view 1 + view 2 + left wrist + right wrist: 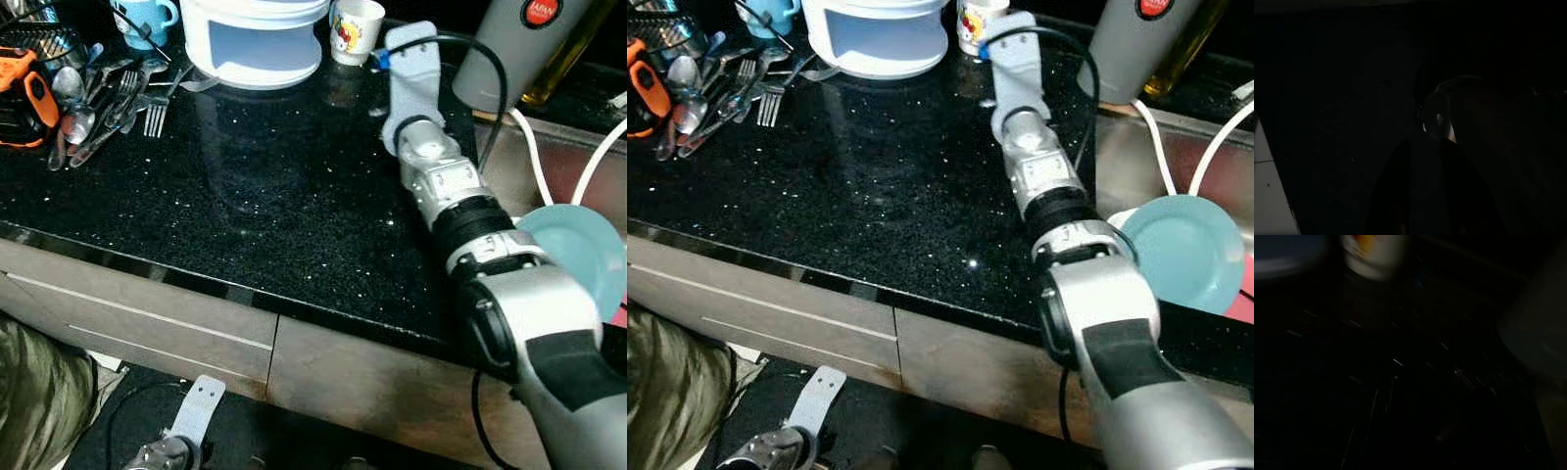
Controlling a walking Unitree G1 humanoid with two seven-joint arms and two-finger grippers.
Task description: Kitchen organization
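right arm [441, 186] over black counter [245, 186] | white cup [355, 29] beyond | cutlery [108, 103] far-left

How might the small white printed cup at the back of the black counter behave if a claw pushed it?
The small white printed cup looks ceramic, so probably rigid and breakable. It stands upright on the glossy black speckled counter, so it would likely slide, or tip if pushed high.

Glossy speckled black stone countertop [255, 196], shiny metal cutlery [98, 108], glazed ceramic cup [355, 29]
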